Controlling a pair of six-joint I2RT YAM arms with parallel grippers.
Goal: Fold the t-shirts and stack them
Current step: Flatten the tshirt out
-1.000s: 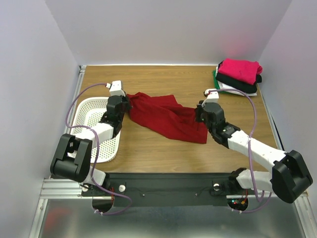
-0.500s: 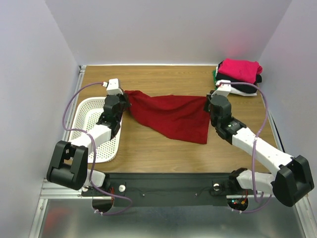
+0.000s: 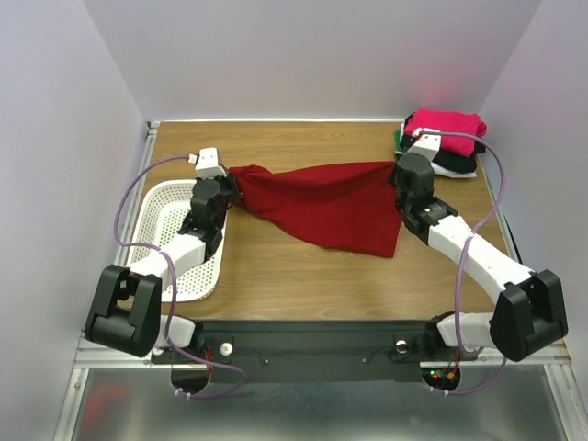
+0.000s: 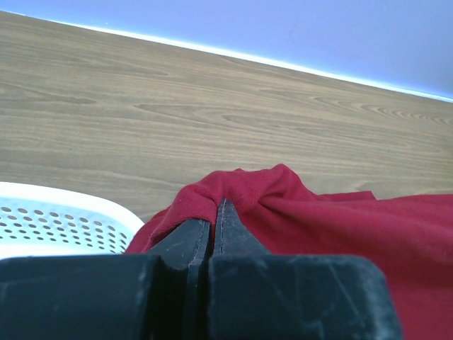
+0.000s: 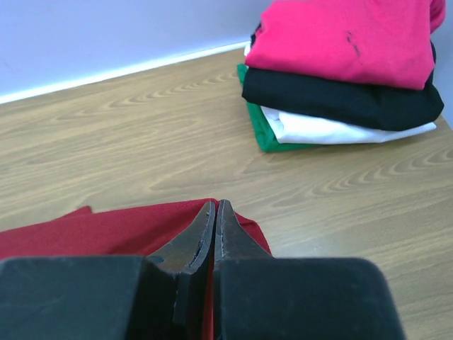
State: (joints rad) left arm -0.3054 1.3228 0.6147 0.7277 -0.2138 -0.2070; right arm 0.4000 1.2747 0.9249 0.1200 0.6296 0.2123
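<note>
T-shirt spans between left gripper and right gripper, both clamped on it.

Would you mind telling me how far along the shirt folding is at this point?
Done: a stack of four folded shirts, pink on top, sits at the back right. In hand: the red shirt, unfolded, is pinched at opposite ends by the shut left tool and right tool and stretched between them. Left: fold it and add it to the stack.

No readable text, labels, brands, numbers, or signs
</note>
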